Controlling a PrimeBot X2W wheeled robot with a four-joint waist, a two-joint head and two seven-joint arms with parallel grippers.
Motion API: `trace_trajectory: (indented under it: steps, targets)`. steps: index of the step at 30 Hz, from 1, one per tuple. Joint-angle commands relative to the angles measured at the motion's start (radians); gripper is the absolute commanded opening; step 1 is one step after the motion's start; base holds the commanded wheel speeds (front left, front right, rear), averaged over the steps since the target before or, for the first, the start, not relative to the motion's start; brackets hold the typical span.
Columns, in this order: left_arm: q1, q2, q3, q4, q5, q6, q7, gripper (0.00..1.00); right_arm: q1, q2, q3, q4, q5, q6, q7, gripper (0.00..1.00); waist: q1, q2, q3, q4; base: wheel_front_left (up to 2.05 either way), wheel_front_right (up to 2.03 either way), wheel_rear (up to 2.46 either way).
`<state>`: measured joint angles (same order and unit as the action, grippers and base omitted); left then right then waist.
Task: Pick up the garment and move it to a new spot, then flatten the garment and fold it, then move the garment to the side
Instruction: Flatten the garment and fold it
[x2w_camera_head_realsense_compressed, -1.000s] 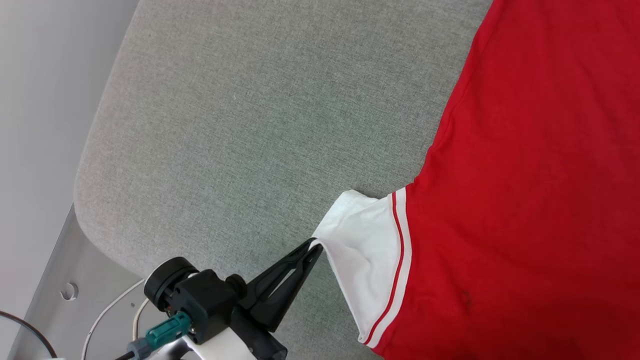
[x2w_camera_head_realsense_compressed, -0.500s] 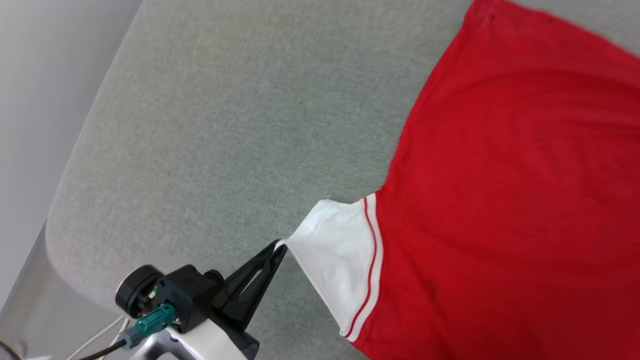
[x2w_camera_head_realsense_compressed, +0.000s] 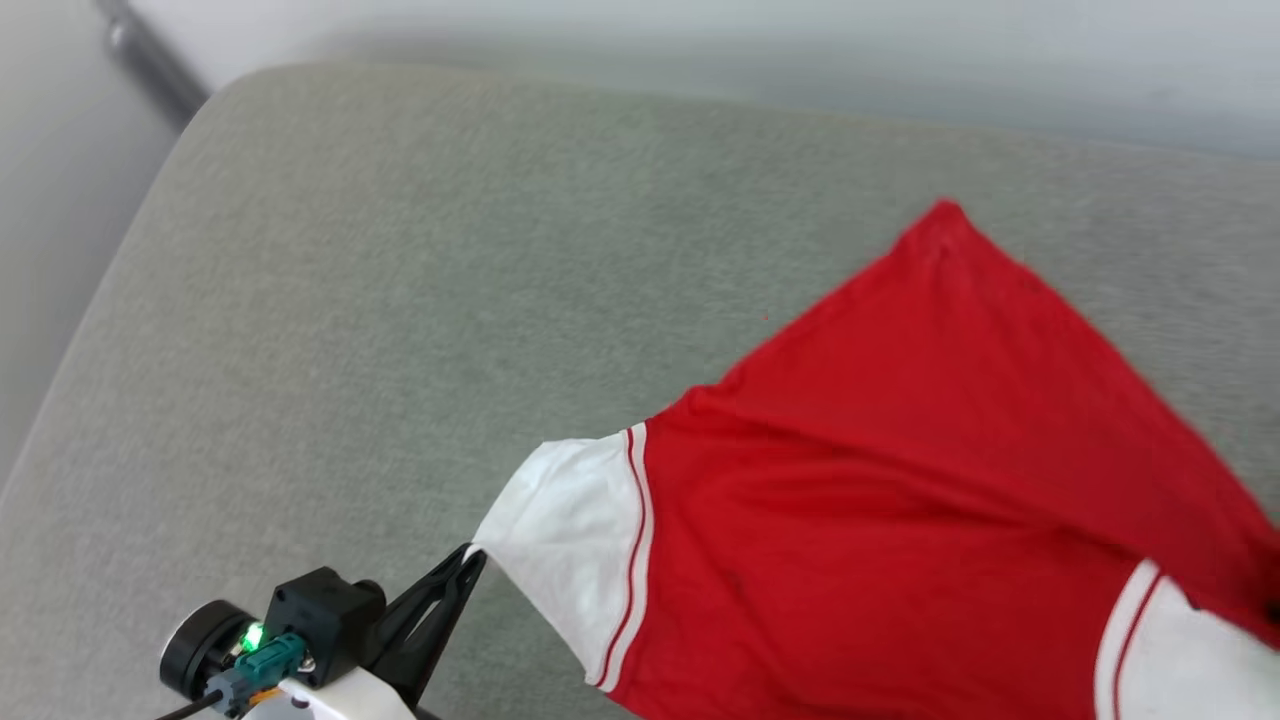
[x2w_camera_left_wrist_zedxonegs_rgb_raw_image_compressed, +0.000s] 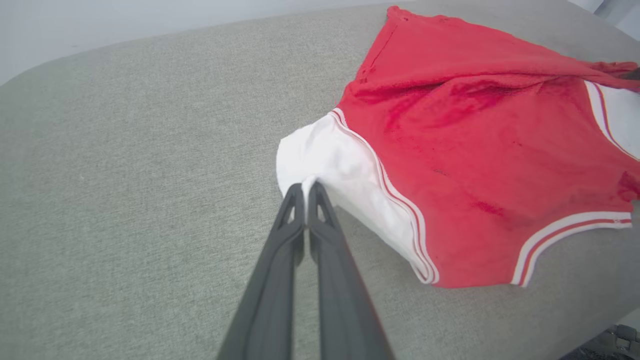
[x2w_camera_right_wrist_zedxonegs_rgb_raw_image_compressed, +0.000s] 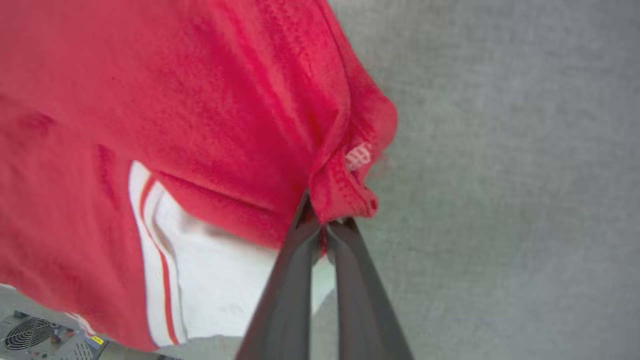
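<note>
The garment (x2w_camera_head_realsense_compressed: 880, 500), a red jersey with white sleeves and striped trim, lies partly spread on a grey padded surface (x2w_camera_head_realsense_compressed: 380, 280). My left gripper (x2w_camera_head_realsense_compressed: 472, 553) at the lower left is shut on the edge of the white left sleeve (x2w_camera_head_realsense_compressed: 560, 540). In the left wrist view the two dark fingers (x2w_camera_left_wrist_zedxonegs_rgb_raw_image_compressed: 295, 215) pinch that sleeve (x2w_camera_left_wrist_zedxonegs_rgb_raw_image_compressed: 325, 160). In the right wrist view my right gripper (x2w_camera_right_wrist_zedxonegs_rgb_raw_image_compressed: 325, 220) is shut on a bunched red corner of the garment (x2w_camera_right_wrist_zedxonegs_rgb_raw_image_compressed: 345, 185), lifted off the surface, with the other white sleeve (x2w_camera_right_wrist_zedxonegs_rgb_raw_image_compressed: 215, 280) hanging below. The chest lettering is hidden.
The grey padded surface has a rounded left edge (x2w_camera_head_realsense_compressed: 60, 400) and a pale wall beyond its far edge (x2w_camera_head_realsense_compressed: 700, 40). Open room lies on the cushion left of the garment. A device with a fan grille (x2w_camera_right_wrist_zedxonegs_rgb_raw_image_compressed: 30, 335) sits below the surface edge.
The head camera has tilted up and the scene has shifted. The right gripper has closed on the red corner and lifted it. The left gripper still holds the sleeve.
</note>
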<state>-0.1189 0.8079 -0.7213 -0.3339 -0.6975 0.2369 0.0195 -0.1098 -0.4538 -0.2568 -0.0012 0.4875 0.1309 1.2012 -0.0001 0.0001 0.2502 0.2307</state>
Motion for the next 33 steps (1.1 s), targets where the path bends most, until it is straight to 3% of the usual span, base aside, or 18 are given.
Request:
trace_trajectory:
  steps: [1,9,16,17,18,26,33]
  targets:
    - [0.010,0.003,0.005,0.003,-0.002,0.003,-0.006,0.00,0.024,-0.006,0.004,-0.012,0.005,0.000,-0.003,0.00,0.0001,-0.0001,-0.053,-0.055,0.00,0.00,0.00]
    - [0.051,0.000,0.013,0.029,-0.024,0.020,-0.034,0.00,0.215,0.039,0.010,-0.123,0.020,0.000,-0.015,0.00,0.0001,-0.0001,-0.094,-0.099,0.00,0.00,0.00]
    - [0.027,-0.013,-0.001,0.039,-0.012,0.005,-0.035,0.00,0.277,0.075,-0.006,-0.129,0.042,0.000,-0.039,0.00,0.0001,-0.0001,-0.102,-0.096,0.00,0.00,0.00]
    - [0.024,-0.015,-0.002,0.039,-0.011,0.005,-0.035,0.00,0.271,0.070,-0.001,-0.134,0.046,0.000,-0.051,0.09,0.0001,-0.0001,-0.102,-0.095,0.00,0.00,0.00]
    - [0.021,-0.016,-0.001,0.037,-0.010,0.005,-0.036,0.00,0.260,0.069,0.000,-0.138,0.058,0.000,-0.064,1.00,0.0001,-0.0001,-0.101,-0.093,0.00,0.00,0.00]
    - [-0.004,-0.001,0.000,-0.002,0.015,0.017,-0.023,0.00,0.062,0.010,0.033,-0.232,0.145,0.000,-0.035,1.00,0.0001,-0.0001,-0.072,-0.056,0.00,0.00,0.00]
    - [-0.056,-0.013,-0.007,-0.052,0.046,0.011,-0.005,0.00,-0.187,-0.004,0.132,-0.228,0.089,0.000,0.050,1.00,0.0001,-0.0001,-0.008,0.009,0.00,0.00,0.00]
